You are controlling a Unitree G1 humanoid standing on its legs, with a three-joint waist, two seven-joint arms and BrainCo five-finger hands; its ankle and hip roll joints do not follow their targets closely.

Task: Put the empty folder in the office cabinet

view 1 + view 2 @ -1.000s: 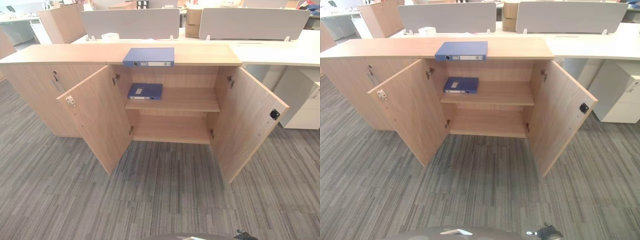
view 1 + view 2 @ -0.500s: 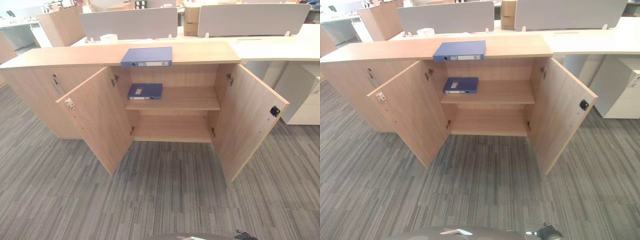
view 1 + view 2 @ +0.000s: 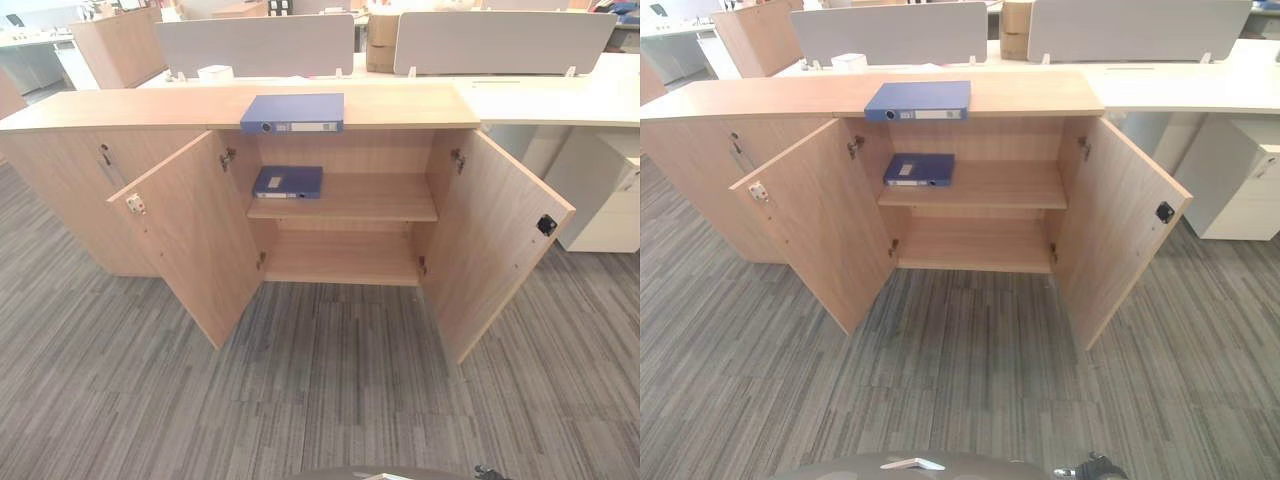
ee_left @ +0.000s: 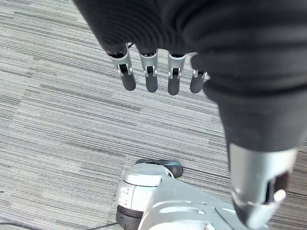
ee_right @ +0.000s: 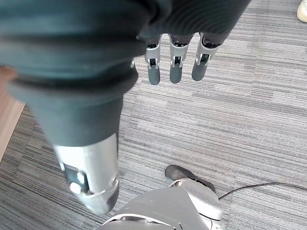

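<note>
- The left hand (image 4: pixel 158 57) hangs over the grey striped carpet (image 4: pixel 57 120), its fingers (image 4: pixel 150 76) straight and relaxed, holding nothing; most of the palm is hidden under its dark ribbed cover.
- The right hand (image 5: pixel 175 52) also hangs above the carpet, fingers straight and empty; its thumb runs down beside them, partly cut off by the cover.
- Both hands are well apart from the cabinet and touch nothing.
- The office cabinet (image 3: pixel 400 105) stands ahead with both doors swung wide: the left door (image 3: pixel 195 235) and the right door (image 3: pixel 500 245).
- A blue folder (image 3: pixel 293 112) lies flat on the cabinet's top, near the front edge above the open compartment, spine toward the robot.
- A second blue folder (image 3: pixel 288 181) lies flat on the upper shelf (image 3: pixel 370 200), at its left end.
- Whether either folder is empty cannot be told from here.
- The lower shelf (image 3: pixel 345 260) is in plain view between the open doors.
- Behind the cabinet stand grey desk dividers (image 3: pixel 260 45), near the top of the view.
</note>
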